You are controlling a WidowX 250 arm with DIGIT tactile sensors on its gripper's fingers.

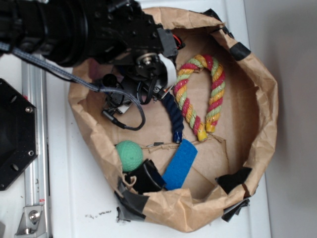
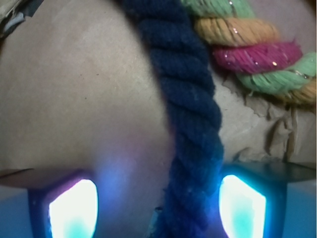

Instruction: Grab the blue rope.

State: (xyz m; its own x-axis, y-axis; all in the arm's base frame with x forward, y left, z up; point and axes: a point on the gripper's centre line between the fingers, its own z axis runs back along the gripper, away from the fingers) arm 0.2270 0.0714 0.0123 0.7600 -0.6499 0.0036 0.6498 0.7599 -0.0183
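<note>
Paper bag wall (image 1: 265, 99): raised, crumpled rim ringing the whole work area; entry from above only.

Striped rope (image 1: 205, 94): bent loop at the upper middle of the bag floor, its left arm just beside the blue rope (image 1: 173, 116); in the wrist view it (image 2: 257, 44) crowds the right side of the blue rope (image 2: 190, 124), leaving little room there.

Left of the blue rope: bare paper floor (image 2: 74, 99), open passage (widest free lane).

Blue strip (image 1: 180, 163), green ball (image 1: 129, 155), black clip (image 1: 147, 176): clustered at the lower floor, just below the blue rope's end.

Right floor (image 1: 237, 134): bare paper, free.

Cables (image 1: 124, 119): loop low over the left floor.
</note>
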